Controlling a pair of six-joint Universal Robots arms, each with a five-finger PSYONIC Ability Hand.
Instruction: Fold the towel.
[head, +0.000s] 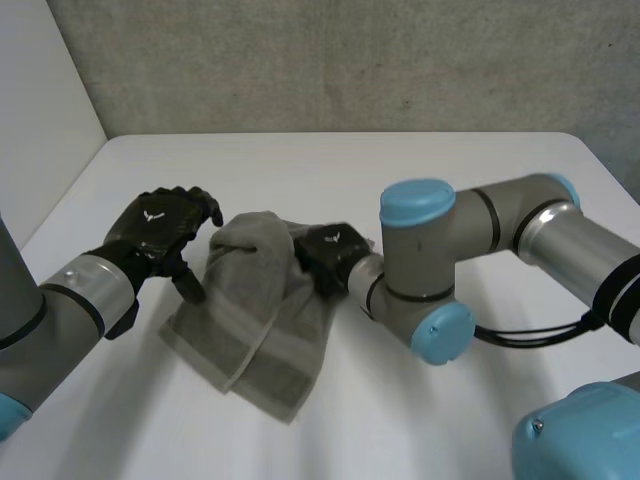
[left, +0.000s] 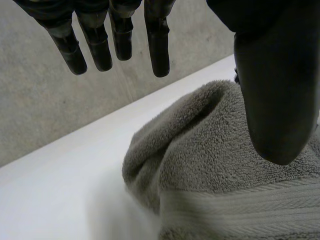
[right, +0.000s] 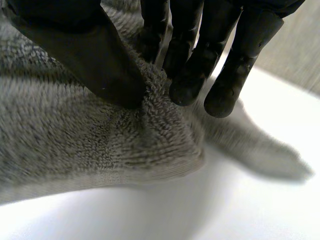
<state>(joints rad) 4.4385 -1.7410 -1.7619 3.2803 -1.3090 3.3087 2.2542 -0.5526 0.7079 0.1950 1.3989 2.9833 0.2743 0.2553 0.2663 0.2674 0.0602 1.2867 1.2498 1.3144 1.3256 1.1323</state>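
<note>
A grey towel (head: 262, 318) lies bunched and partly folded in the middle of the white table (head: 330, 165). My right hand (head: 325, 255) is at the towel's far right edge and pinches a ridge of the towel (right: 165, 125) between its thumb and fingers (right: 186, 85). My left hand (head: 160, 228) hovers just left of the towel's raised far end, its fingers (left: 115, 40) straight and spread and its thumb above the towel (left: 210, 150) without gripping it.
The table's back edge meets a grey wall (head: 330, 60). My right arm's elbow (head: 430, 270) reaches across the table's right half, close to the towel. Bare table lies to the left and in front of the towel.
</note>
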